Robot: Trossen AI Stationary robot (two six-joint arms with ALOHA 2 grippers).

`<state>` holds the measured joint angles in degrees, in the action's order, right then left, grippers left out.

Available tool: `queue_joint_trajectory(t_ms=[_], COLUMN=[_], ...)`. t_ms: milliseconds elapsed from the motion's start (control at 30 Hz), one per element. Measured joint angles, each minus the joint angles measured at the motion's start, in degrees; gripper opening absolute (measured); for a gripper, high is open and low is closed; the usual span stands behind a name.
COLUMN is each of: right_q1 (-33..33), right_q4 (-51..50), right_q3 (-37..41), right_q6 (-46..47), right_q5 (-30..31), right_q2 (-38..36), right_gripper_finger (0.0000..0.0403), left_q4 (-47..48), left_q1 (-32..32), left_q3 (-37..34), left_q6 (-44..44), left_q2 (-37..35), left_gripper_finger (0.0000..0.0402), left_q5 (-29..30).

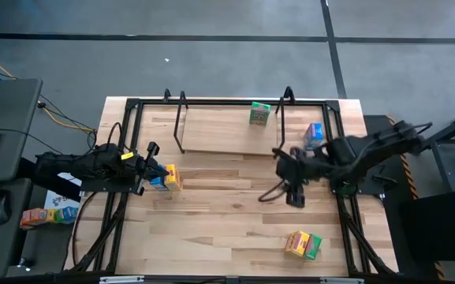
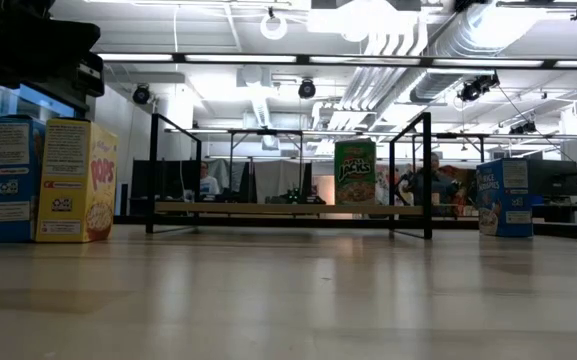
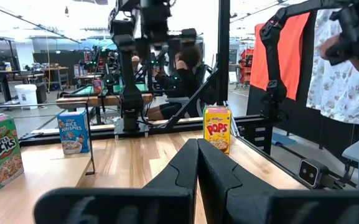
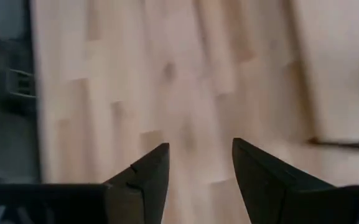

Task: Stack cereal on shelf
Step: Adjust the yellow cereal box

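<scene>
A: Where is the cereal placed relative to the right gripper (image 1: 284,175)?

B: The right gripper is held over bare table (image 1: 227,213), just in front of the shelf (image 1: 227,146); its fingers (image 4: 142,177) are parted and nothing is seen between them. A green box (image 1: 259,113) is stood on the shelf board at the back right corner, well apart from that gripper. A blue box (image 1: 314,134) is stood just outside the shelf's right uprights, near the right arm. A yellow and green pair of boxes (image 1: 303,244) is stood near the table's front right, also apart from the gripper.

A: And the left gripper (image 1: 150,168)?

B: It is kept at the table's left side with its fingers (image 3: 198,168) pressed together on nothing. A blue and yellow pair of boxes (image 1: 166,178) is stood just beside its tip; whether they are touched cannot be told.

A: Is anything else seen?

B: More small boxes (image 1: 42,215) are left off the table, on the left. In the low view, people (image 2: 208,181) are seen in the room behind the shelf.
</scene>
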<state>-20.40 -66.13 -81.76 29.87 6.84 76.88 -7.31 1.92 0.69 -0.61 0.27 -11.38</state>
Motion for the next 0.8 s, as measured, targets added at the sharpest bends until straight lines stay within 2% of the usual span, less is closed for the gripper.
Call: queue_joint_trajectory(t_ms=[100,200,400,500,567,800], right_q1=[-5.4,-11.8,-22.8,-26.0,-27.2,-29.3], right_q4=[0.7,0.4,1.1,1.2,1.5,6.4], right_q3=[2.4,3.3,3.3,3.3,3.3,3.3], right_q6=[10.0,19.2,38.0,44.4,46.9,48.4], right_q5=[-1.6,-2.9,-1.8,-0.6,-2.2,-7.1], right_q2=[-1.0,-0.8,0.3,2.4,4.5,11.2], right_gripper_finger=[0.0151,0.0121,0.0014,0.0015,0.0015,0.0003], left_q4=[0.0,0.0,0.0,0.0,0.0,0.0], left_q1=[0.0,0.0,0.0,0.0,0.0,0.0], left_q3=[0.0,0.0,0.0,0.0,0.0,0.0], left_q6=[0.0,0.0,0.0,0.0,0.0,0.0], left_q2=[0.0,0.0,0.0,0.0,0.0,0.0], left_gripper_finger=[0.0,0.0,0.0,0.0,0.0,0.0], left_q5=[0.0,0.0,0.0,0.0,0.0,0.0])
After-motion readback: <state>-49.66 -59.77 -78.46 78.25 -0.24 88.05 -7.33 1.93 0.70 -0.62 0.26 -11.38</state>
